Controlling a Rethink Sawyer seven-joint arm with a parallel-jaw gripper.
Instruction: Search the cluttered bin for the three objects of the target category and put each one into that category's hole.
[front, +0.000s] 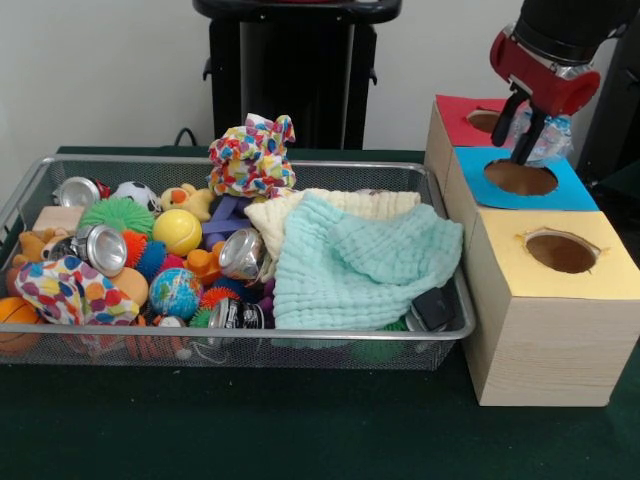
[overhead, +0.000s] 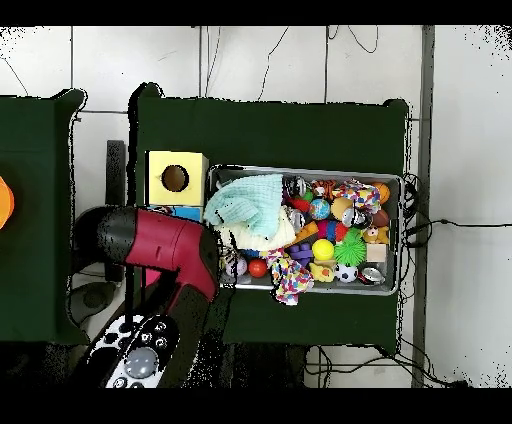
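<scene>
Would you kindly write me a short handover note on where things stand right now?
Gripper: above the blue hole, holding what looks like a crumpled clear plastic bottle.
Sorting box: red, blue and yellow holes, right of the bin in the front view.
Wire bin: full of balls, crushed cans, soft toys; a mint cloth covers its right part.
Done: cannot tell how many have been dropped.
Left: probably release this one, then search on, perhaps under the cloth.
</scene>
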